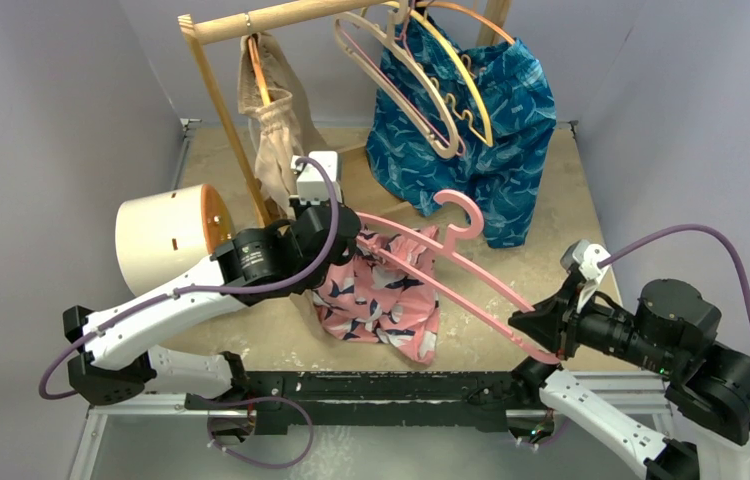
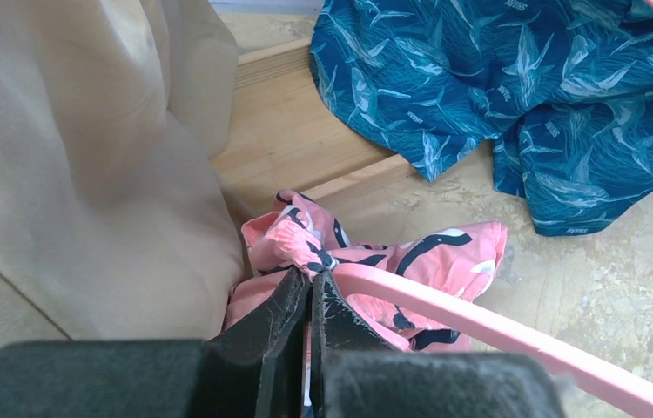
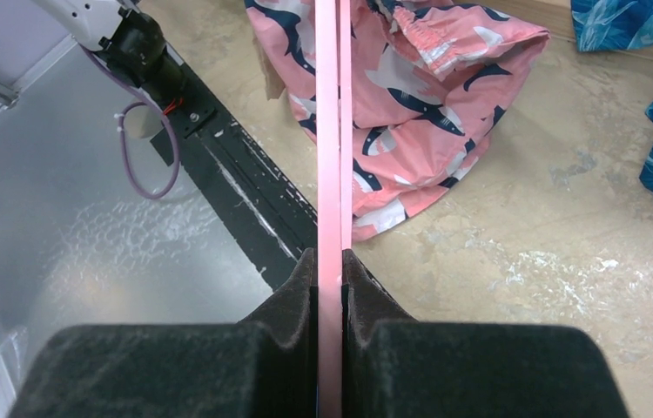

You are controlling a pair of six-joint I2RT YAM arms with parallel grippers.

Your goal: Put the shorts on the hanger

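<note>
Left arm (image 1: 156, 318): smooth white shell links, with black cylindrical joint housings toward the wrist. Left-arm cable (image 1: 44, 378): purple, looping off the lower link at the left of the frame. A second purple loop (image 1: 306, 435) hung under the black base rail (image 1: 371, 388). White boxy camera module (image 1: 317, 176) on the wrist.

Right arm (image 1: 606, 425): same white links, bulkier black motor housings at lower right. Right-arm cable (image 1: 691, 229): purple, arching above the housings. Small white camera module (image 1: 584, 258) near its wrist.

Left gripper (image 2: 310, 279) and right gripper (image 3: 329, 257): matte black, with wedge-shaped fingers (image 3: 292, 300) that had a hard, mostly smooth surface.
</note>
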